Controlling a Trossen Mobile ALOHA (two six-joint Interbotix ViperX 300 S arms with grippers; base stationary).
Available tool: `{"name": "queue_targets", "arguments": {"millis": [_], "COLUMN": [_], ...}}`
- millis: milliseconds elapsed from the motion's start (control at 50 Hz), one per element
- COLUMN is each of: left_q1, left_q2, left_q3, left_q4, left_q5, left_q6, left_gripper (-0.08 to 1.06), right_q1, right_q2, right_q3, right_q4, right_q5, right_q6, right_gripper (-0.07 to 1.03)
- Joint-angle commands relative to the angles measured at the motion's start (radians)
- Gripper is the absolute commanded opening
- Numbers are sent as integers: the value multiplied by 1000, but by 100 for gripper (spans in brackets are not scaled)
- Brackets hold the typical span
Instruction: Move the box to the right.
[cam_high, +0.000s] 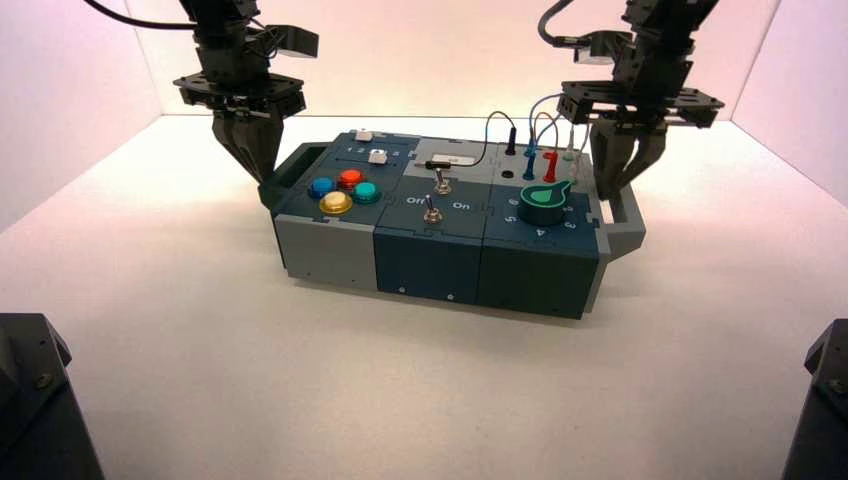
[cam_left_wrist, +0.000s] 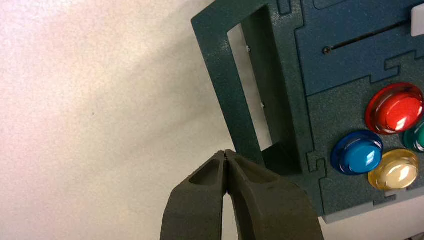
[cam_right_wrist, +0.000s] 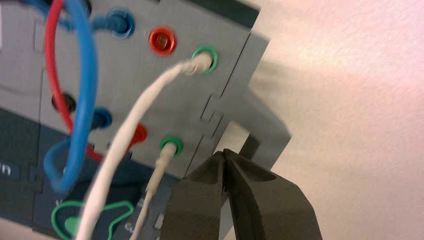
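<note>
Box (cam_high: 440, 225) mid-bench (cam_high: 200, 340), angled slightly. Left pincer (cam_left_wrist: 226, 156) pinched closed beside the left handle (cam_left_wrist: 235, 85); right pincer (cam_right_wrist: 223, 155) likewise closed over the right handle (cam_right_wrist: 265, 125). Best nudged rightward from the left end, low and steady, right pincer kept clear.

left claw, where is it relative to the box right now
In the high view the left claw hangs at the box's left end, fingers shut, beside the teal handle and left of the coloured buttons.

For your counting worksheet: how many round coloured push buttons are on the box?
4, clustered at the box's left end: blue button, red button, green button, yellow button.
</note>
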Motion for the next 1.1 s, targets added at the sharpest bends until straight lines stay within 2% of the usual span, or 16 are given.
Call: {"name": "queue_targets", "arguments": {"millis": [20, 240, 380, 520, 740, 920, 1100], "left_q1": [-84, -121, -123, -132, -155, -187, -219], "left_q2": [-21, -5, 8, 11, 23, 37, 55], "left_q3": [-18, -41, -55, -67, -100, -120, -132], "left_q4": [-29, -55, -67, -75, -98, -146, -164], "left_q5": [12, 31, 37, 48, 72, 89, 98], "left_q6": [6, 20, 31, 35, 48, 71, 74], "left_gripper": [-3, -3, -3, -3, -3, -3, -3], "right_q1": [0, -51, -58, -69, -124, -160, -179], "right_q2": [35, 35, 31, 32, 54, 64, 67], "right_q3": [-3, 5, 17, 9, -17, -32, -41], "right_q4": [-14, -37, -51, -61, -81, -103, -126], "right_q5": [-15, -9, -8, -8, -2, 8, 17], "right_q6": [2, 3, 2, 3, 2, 3, 6], "right_gripper": [-3, -2, -2, -2, -2, -2, -2]}}
